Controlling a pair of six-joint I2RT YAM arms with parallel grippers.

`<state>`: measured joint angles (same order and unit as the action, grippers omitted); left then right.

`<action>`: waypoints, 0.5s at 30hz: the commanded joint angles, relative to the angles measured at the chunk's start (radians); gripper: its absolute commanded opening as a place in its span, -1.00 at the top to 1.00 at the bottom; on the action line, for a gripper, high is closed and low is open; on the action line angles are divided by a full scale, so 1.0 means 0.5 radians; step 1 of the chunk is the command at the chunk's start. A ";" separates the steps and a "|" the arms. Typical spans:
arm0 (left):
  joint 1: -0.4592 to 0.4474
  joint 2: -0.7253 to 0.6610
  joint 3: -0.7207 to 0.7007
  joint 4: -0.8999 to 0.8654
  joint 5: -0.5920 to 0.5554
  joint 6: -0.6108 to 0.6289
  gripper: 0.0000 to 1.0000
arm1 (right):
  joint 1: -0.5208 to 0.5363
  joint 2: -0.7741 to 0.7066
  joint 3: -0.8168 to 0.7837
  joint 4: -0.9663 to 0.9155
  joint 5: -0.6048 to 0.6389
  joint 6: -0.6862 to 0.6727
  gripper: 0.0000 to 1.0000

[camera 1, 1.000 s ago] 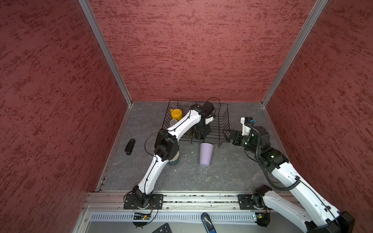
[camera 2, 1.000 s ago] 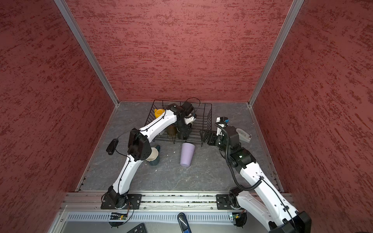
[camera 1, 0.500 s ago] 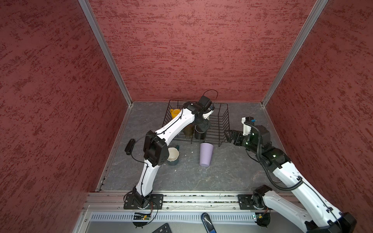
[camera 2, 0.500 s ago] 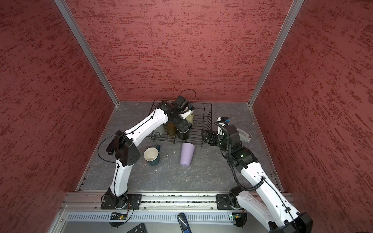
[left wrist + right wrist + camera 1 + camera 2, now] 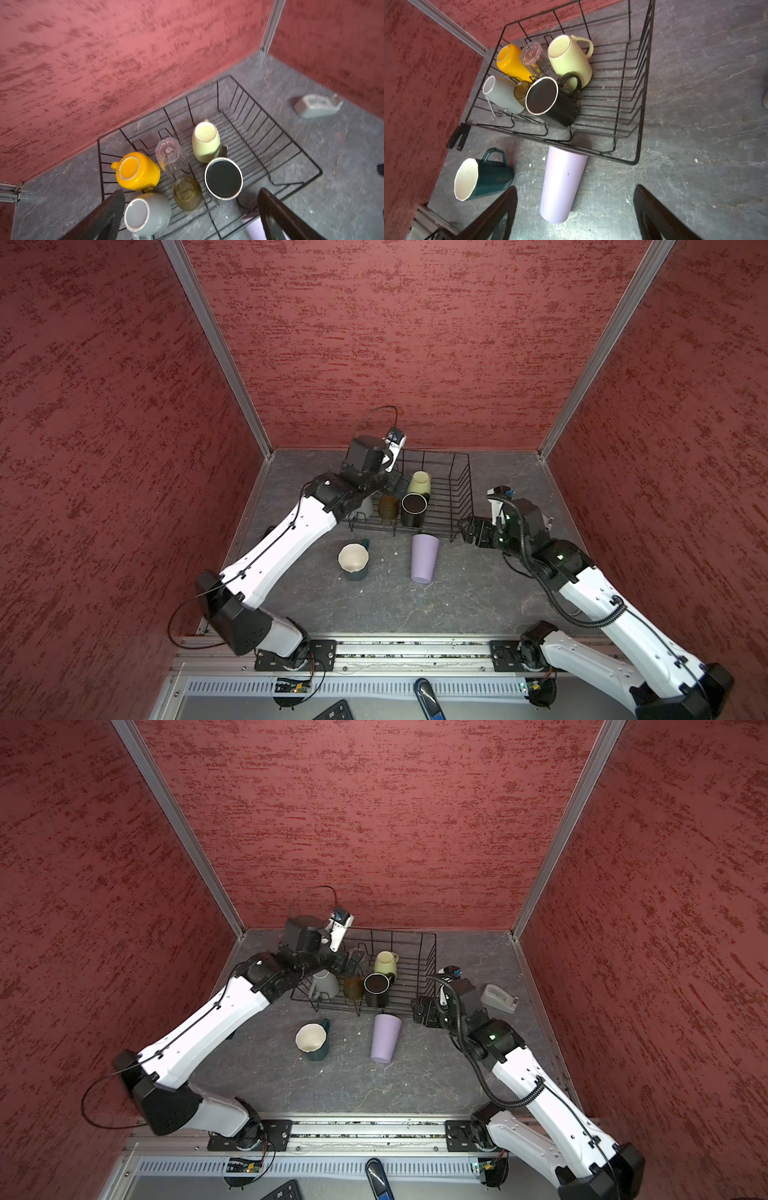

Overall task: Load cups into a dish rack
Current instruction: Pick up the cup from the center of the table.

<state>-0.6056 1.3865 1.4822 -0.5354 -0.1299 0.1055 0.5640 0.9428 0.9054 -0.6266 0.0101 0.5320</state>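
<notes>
Left gripper (image 5: 192, 192) hangs above the left end of the dish rack (image 5: 259, 141), jaws spread wide and nothing in them. Below it, six cups stand packed toward that end of the rack. The yellow mug (image 5: 137, 170) is in the back corner with the grey mug (image 5: 149, 209) in front of it. Next come the clear glass (image 5: 171, 155) and the amber glass (image 5: 188, 193), then the black mug (image 5: 223, 179) with the pale green mug (image 5: 205, 143) behind.

Out on the table (image 5: 457, 593), the teal mug (image 5: 353, 562) stands mouth up in front of the rack. To its right the lilac tumbler (image 5: 424, 558) lies on its side just off the front rail.

Right gripper (image 5: 473, 531) hangs well above the table beside the rack's right front corner, jaws parted and gripping nothing, with the tumbler ahead of it. Farther right, a grey tape dispenser (image 5: 498, 999) rests on the table.
</notes>
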 commanded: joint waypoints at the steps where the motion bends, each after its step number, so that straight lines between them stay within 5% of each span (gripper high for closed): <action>1: 0.191 -0.257 -0.296 0.429 0.214 -0.294 -0.99 | 0.164 0.064 0.000 -0.104 0.184 0.121 -0.78; 7: 0.670 -0.591 -0.599 0.439 0.547 -0.527 -0.99 | 0.480 0.276 -0.098 -0.019 0.255 0.305 -0.85; 15: 0.815 -0.793 -0.796 0.458 0.521 -0.519 -0.99 | 0.675 0.640 -0.141 0.220 0.364 0.485 -0.97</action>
<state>-0.2146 1.0088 1.1015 -0.3359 0.1108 -0.1383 0.8871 1.2293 0.8455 -0.5873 0.1280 0.7086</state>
